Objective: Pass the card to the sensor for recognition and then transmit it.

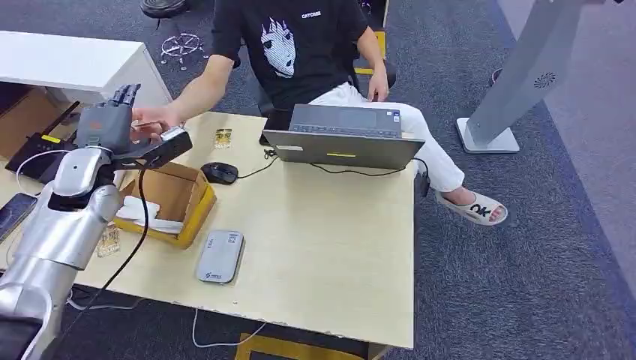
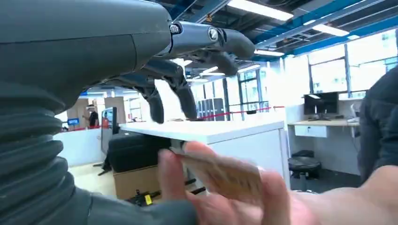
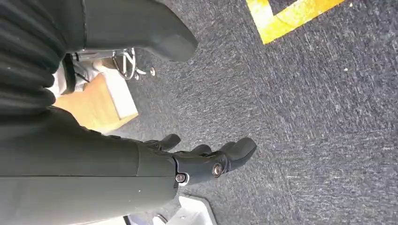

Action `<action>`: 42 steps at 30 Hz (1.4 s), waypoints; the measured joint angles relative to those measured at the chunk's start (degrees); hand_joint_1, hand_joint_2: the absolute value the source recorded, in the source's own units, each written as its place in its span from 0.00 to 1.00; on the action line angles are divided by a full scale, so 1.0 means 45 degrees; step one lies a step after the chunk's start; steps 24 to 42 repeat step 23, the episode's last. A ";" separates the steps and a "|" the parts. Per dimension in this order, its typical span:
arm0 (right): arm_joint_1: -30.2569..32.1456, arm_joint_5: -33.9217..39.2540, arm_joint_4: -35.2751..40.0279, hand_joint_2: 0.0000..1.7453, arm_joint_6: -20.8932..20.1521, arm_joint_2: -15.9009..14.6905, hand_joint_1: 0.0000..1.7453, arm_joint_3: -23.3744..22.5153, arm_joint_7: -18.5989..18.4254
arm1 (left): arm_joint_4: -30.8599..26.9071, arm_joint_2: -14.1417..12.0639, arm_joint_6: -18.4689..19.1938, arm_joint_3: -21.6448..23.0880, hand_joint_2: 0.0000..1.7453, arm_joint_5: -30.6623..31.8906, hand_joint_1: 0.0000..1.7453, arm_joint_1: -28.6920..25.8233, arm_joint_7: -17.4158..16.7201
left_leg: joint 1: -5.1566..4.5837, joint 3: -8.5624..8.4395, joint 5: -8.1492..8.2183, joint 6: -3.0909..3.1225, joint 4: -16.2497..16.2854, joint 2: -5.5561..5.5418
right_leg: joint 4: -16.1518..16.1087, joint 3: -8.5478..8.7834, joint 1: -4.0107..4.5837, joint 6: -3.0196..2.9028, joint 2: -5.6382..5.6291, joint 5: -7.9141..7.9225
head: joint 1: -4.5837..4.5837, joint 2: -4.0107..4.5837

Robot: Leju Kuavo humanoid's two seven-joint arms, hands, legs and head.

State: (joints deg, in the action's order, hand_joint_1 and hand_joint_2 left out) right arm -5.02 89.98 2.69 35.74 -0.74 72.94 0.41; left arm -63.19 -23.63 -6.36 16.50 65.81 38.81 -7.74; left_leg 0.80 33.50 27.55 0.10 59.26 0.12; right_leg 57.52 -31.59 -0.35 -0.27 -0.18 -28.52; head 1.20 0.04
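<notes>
You're in an open-plan office. Grey carpet (image 1: 525,247) covers the floor, with yellow tape (image 3: 291,18) marking it. At the centre stands a pale wood desk (image 1: 330,247); toward twelve o'clock on it sits an open laptop (image 1: 345,135), with a mouse (image 1: 220,173) at ten o'clock. A person (image 1: 292,45) sits on an office chair behind the desk. From the left wrist you see long ceiling lights (image 2: 263,8), big windows (image 2: 347,61), white desks and a monitor (image 2: 320,104).
</notes>
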 joint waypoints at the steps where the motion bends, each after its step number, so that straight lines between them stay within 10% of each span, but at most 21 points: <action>1: 0.0000 0.0000 0.0000 1.00 -0.0005 0.0000 0.00 0.0000 0.0000 | 0.0000 0.0024 0.0000 0.0000 1.00 0.0000 0.00 -0.0012 0.0000 | 0.0000 0.0001 0.0000 0.0000 0.0000 0.0000 | 0.0000 0.0000 0.0000 0.0000 0.0000 0.0000 | -0.0005 0.0000; 17: 0.0006 0.0000 0.0000 1.00 -0.0039 0.0000 0.00 0.0000 0.0024 | -0.0115 0.0025 -0.0465 -0.0228 1.00 -0.0300 0.00 -0.0563 0.0189 | 0.0000 0.0001 0.0000 0.0000 -0.0001 0.0007 | 0.0002 0.0007 0.0000 0.0000 -0.0006 0.0000 | 0.0000 0.0000; 23: 0.0100 0.0000 0.0000 1.00 0.0112 0.0020 0.00 -0.0306 -0.0039 | -0.2718 -0.0539 -0.1813 -0.1643 1.00 -0.1638 0.00 -0.3834 0.1094 | -0.0007 -0.0011 0.0038 -0.0016 -0.0009 0.0090 | 0.0003 -0.0003 -0.0004 -0.0006 -0.0101 -0.0018 | 0.0000 0.0000; 42: 0.0100 0.0000 0.0000 1.00 0.0112 0.0020 0.00 -0.0306 -0.0039 | -0.2718 -0.0539 -0.1813 -0.1643 1.00 -0.1638 0.00 -0.3834 0.1094 | -0.0007 -0.0011 0.0038 -0.0016 -0.0009 0.0090 | 0.0003 -0.0003 -0.0004 -0.0006 -0.0101 -0.0018 | 0.0000 0.0000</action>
